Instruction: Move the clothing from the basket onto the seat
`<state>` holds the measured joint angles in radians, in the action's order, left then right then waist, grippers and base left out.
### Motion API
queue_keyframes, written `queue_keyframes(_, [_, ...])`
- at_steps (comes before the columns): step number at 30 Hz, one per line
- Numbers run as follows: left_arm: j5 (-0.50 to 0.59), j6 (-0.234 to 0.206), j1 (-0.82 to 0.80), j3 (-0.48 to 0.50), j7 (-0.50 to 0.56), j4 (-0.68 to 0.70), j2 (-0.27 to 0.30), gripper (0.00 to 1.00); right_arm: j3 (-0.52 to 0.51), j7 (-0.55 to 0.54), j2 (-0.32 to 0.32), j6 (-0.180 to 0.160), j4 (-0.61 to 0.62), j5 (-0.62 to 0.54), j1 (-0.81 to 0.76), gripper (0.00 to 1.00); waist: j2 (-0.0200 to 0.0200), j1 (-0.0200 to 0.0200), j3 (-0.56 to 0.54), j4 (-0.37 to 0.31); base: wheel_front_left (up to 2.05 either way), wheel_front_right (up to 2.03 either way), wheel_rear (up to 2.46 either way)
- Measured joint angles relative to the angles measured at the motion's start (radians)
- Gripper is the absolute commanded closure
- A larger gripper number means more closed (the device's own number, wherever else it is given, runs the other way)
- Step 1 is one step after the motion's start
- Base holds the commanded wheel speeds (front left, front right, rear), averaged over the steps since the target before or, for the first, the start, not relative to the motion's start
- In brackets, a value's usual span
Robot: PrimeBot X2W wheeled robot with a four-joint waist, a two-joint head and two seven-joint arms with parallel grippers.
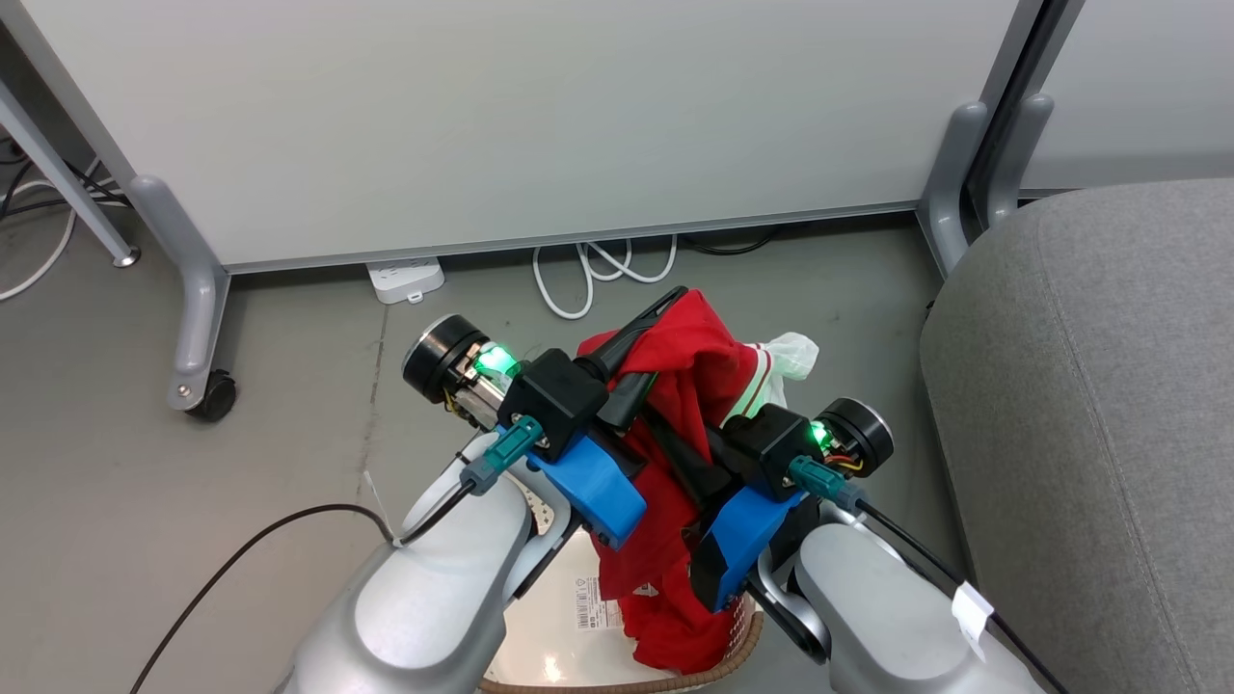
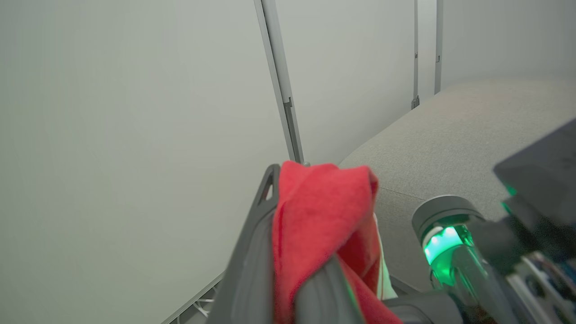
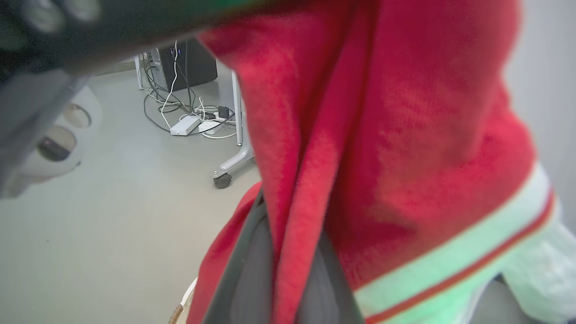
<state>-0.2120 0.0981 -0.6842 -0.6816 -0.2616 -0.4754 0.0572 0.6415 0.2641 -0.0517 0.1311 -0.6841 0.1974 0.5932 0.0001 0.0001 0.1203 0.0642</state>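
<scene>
Clothing (image 1: 694, 376): bright red, soft and limp, with a white stripe band along one edge. Lifted in a bunch above the basket (image 1: 737, 641), lower folds trailing down inside the brown rim. Not yet on the seat (image 1: 1089, 405), grey and broad, off to the right, near but apart. Judged light and floppy, likely to sag, stretch and drape rather than keep any shape. No danger of breakage, some danger of a loose fold slipping free or the tail snagging on the rim. Best taken at a thick gathered fold, not at a thin single edge. Left gripper (image 2: 297, 225) clamped on a red fold at the top of the bunch, cloth draped over one finger. Right gripper (image 3: 290, 234) likewise closed on the fabric, red cloth pinched between its dark fingers, just beside the left. Impossible to tell whether one garment or several; no lettering in sight. Basket interior partly visible between both pale forearms, with a label sticker (image 1: 588, 602). Pale filmy scrap (image 1: 791, 352) behind the bunch, perhaps a thin bag, unclear whether caught up with the cloth.
</scene>
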Motion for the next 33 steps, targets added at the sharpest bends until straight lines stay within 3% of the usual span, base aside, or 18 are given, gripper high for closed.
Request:
queue_keyframes(9, [0.0, -0.002, 0.0, 0.0, 0.0, 0.0, -0.001, 1.0, 0.005, 0.0, 0.0, 0.0, -0.005, 0.006, 0.0, 1.0, 0.0, 0.0, -0.003, -0.003, 0.0, 0.0, 0.0])
queue_keyframes(10, [0.0, -0.002, 0.0, 0.0, 0.0, 0.0, -0.001, 0.42, 0.005, 0.0, 0.0, 0.0, -0.006, 0.006, 0.0, 1.0, 0.0, 0.0, -0.002, -0.003, 0.0, 0.0, 0.0])
queue_keyframes(11, [0.0, -0.002, 0.0, 0.0, 0.0, 0.0, -0.001, 0.0, 0.006, 0.0, 0.0, 0.0, -0.006, 0.006, 0.001, 1.0, 0.0, 0.0, -0.002, -0.003, 0.0, 0.0, 0.0])
queue_keyframes(33, [0.003, -0.007, 0.0, 0.004, -0.001, 0.002, -0.002, 0.0, -0.014, 0.0, 0.0, 0.0, -0.013, 0.009, 0.001, 1.0, 0.0, 0.0, 0.012, -0.03, 0.0, 0.0, 0.0])
